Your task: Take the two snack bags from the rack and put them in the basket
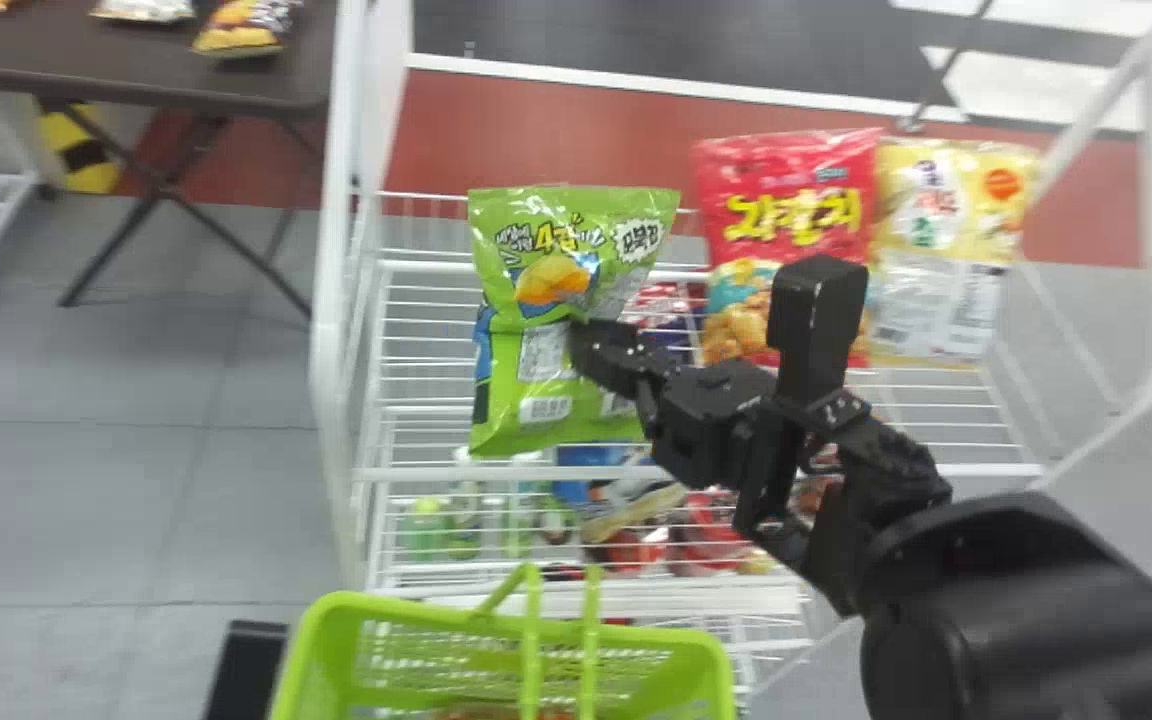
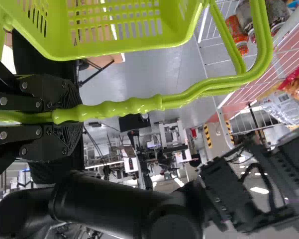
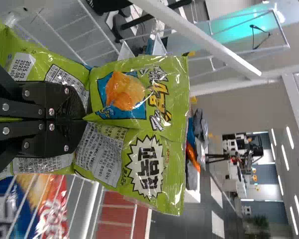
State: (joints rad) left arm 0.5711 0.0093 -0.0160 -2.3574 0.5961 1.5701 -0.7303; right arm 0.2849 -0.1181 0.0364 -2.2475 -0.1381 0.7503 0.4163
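My right gripper point(image 1: 604, 350) is over the rack, its fingers pinching the middle of a green snack bag point(image 1: 561, 290). In the right wrist view, the right gripper point(image 3: 84, 119) is closed on the creased front of the green bag point(image 3: 154, 144). A red snack bag point(image 1: 786, 220) and a yellow snack bag point(image 1: 951, 230) stand side by side on the rack point(image 1: 426, 350), right of the green one. The green basket point(image 1: 706, 650) is at the bottom of the head view. In the left wrist view, my left gripper point(image 2: 64, 117) is shut on the basket's handle point(image 2: 139, 105).
More packages point(image 1: 626, 530) and small bottles point(image 1: 426, 530) lie on the lower shelf. The rack's white side frame point(image 1: 331, 300) rises left of the green bag. A dark table point(image 1: 136, 70) with other bags stands at the far left.
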